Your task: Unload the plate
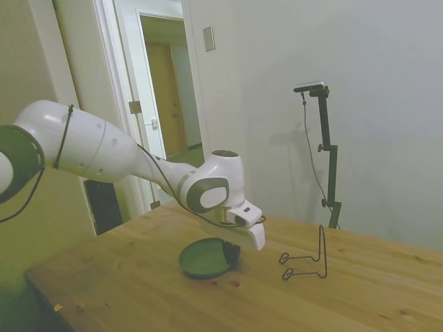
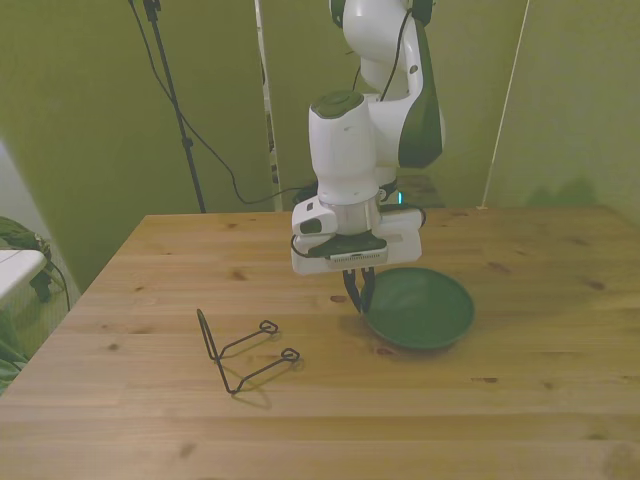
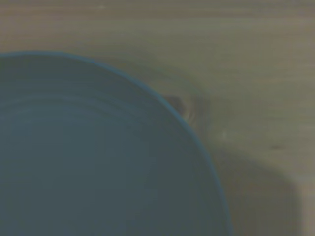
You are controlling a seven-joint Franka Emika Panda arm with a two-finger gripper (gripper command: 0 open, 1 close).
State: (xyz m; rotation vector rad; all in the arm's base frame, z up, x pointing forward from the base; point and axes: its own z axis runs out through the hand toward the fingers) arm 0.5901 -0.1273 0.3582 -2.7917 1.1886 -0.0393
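Wire stand: a thin black bent-wire stand (image 2: 245, 352) lies at the front view's left on the table, with one upright loop and two prongs ending in small curls. It holds nothing and sits well apart from the plate. In the side view the same stand (image 1: 308, 259) is on the picture's right.

Table: a light wooden plank table (image 2: 120, 420) with visible knots and grain carries everything. A dark knot shows in the wood just beside the plate's rim in the wrist view.

Gripper: the white two-finger gripper (image 2: 360, 290) on the white robot arm (image 2: 345, 150) points down at the table's middle. Its dark fingers stand narrow, pinched on the plate's rim at the edge nearest the wire stand. In the side view the gripper (image 1: 234, 254) meets the plate's right edge.

Plate: the round, dark green, shallow plate (image 2: 420, 308) is at the front view's right of the gripper, resting on or just above the table; which of the two cannot be told. Its inside is plain, with nothing in it. In the side view the plate (image 1: 204, 257) looks slightly tilted, and it casts a shadow below. The wrist view shows a blurred arc of the plate (image 3: 93, 162) over wood (image 3: 246, 73).
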